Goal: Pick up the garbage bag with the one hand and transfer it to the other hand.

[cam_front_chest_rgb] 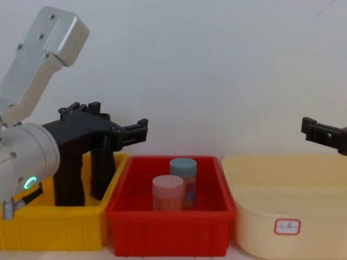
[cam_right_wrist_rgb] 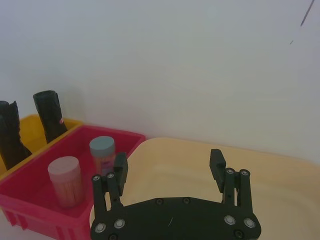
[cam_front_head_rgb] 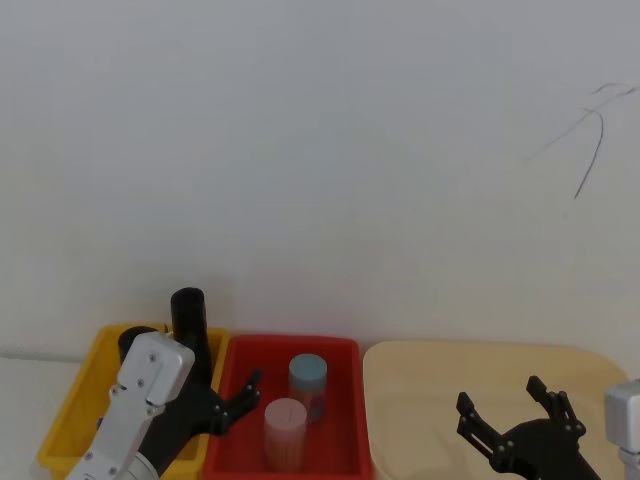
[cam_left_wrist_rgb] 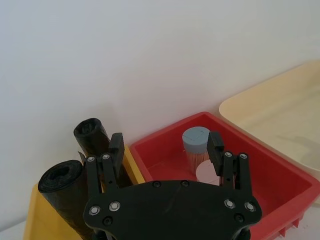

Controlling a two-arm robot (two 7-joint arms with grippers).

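Two black rolls stand upright in the yellow bin [cam_front_chest_rgb: 54, 235]. The garbage bag [cam_front_chest_rgb: 68, 179], the stouter roll with an uneven top end [cam_right_wrist_rgb: 10, 131], is the left one. The slimmer roll [cam_front_chest_rgb: 101, 174] is beside it, nearer the red bin. My left gripper [cam_front_chest_rgb: 138, 130], on the arm with the green ring light, hangs open and holds nothing. It is raised just right of the rolls, over the edge between the yellow and red bins [cam_left_wrist_rgb: 165, 145]. My right gripper [cam_front_head_rgb: 500, 400] is open over the beige tub [cam_front_head_rgb: 450, 370], far from the rolls.
The red bin [cam_front_chest_rgb: 168, 233] in the middle holds a pink-lidded canister [cam_front_chest_rgb: 167, 192] and a blue-lidded one [cam_front_chest_rgb: 184, 168]. A white wall stands close behind all three containers. The beige tub [cam_front_chest_rgb: 282, 189] bears a small white label.
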